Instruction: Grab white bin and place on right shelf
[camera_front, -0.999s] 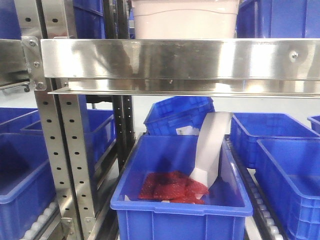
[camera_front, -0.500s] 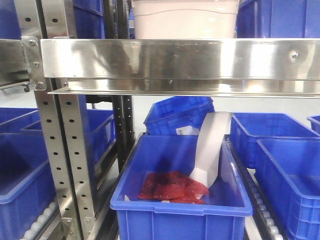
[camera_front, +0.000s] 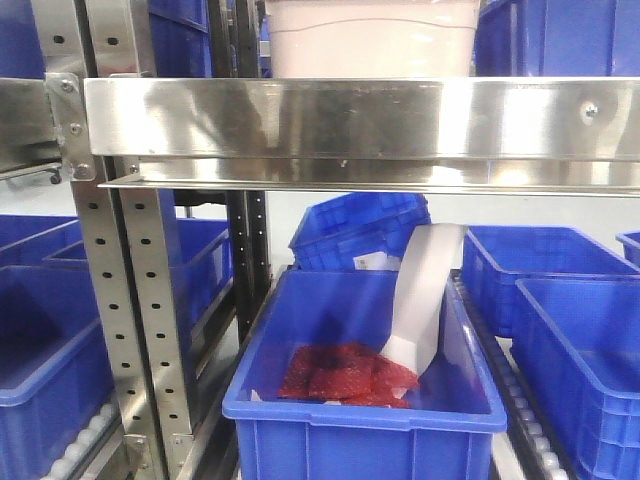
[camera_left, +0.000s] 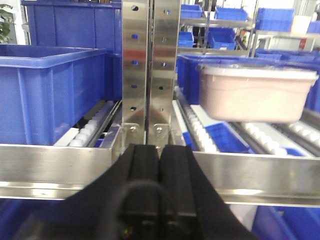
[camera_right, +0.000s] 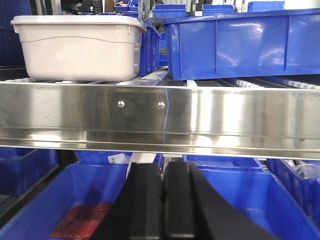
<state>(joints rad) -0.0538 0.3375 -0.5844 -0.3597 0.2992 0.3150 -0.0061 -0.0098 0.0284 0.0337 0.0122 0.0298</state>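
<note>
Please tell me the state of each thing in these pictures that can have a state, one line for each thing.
White bin: lidded, upright, on the shelf rollers, not held.
Right shelf: holds the white bin and a blue crate.
Front blue crate: open, holds red packets and a white sheet.
Left end effector: shut, empty.
Right end effector: shut, empty.
</note>
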